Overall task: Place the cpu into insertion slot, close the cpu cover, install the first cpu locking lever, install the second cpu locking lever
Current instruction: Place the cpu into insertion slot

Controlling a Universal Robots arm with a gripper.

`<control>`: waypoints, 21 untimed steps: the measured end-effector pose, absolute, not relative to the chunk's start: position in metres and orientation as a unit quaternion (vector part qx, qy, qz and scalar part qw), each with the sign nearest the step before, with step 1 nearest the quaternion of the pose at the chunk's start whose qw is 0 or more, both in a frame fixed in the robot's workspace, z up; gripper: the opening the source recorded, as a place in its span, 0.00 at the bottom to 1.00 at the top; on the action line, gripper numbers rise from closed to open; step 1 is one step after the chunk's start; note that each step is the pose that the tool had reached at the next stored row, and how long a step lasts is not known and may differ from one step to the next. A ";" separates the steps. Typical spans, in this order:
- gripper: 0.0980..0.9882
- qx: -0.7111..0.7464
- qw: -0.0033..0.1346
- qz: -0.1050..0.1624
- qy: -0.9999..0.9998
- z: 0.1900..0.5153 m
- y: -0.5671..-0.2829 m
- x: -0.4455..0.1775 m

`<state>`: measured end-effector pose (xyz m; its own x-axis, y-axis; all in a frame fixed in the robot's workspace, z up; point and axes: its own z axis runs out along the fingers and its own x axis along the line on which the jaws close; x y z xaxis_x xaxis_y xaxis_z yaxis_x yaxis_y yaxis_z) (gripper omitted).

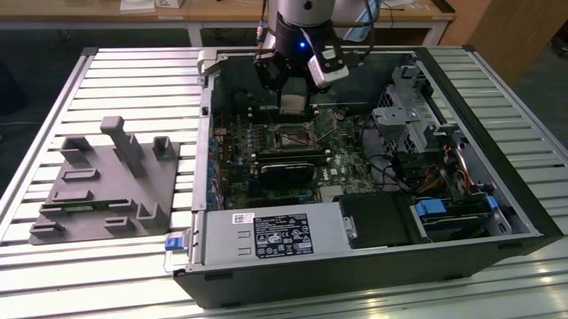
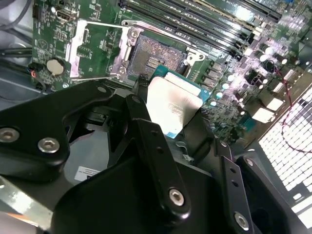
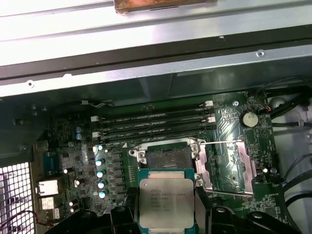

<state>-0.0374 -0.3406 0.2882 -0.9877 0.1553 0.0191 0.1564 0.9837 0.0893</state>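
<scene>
The socket (image 2: 156,56) lies bare, its cpu cover (image 2: 76,51) swung aside. A drive cage (image 1: 404,118) crowds the exterior view's right.

My pincer (image 2: 171,109) is matt black and smooth, like moulded plastic or painted metal, dotted with bright steel screw heads. The cpu (image 3: 165,204) I hold has a dull silver metal lid, faintly satin, on a thin teal-green board edge. The cover (image 2: 74,51) is bare sheet metal, shiny enough to glare white. The motherboard (image 3: 234,112) is green laminate with a low sheen. The case (image 1: 355,266) looks like black painted metal outside and plain grey sheet metal inside. The worktop (image 1: 133,86) is ribbed, satin, pale metal slats. The fixture (image 1: 106,193) on it is matt grey plastic.
</scene>
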 end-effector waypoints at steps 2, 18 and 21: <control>0.50 -0.088 0.006 -0.045 -0.995 0.288 -0.341 -0.037; 0.50 -0.156 0.003 -0.046 -0.987 0.287 -0.341 -0.037; 0.50 -0.168 0.002 -0.046 -0.985 0.287 -0.341 -0.037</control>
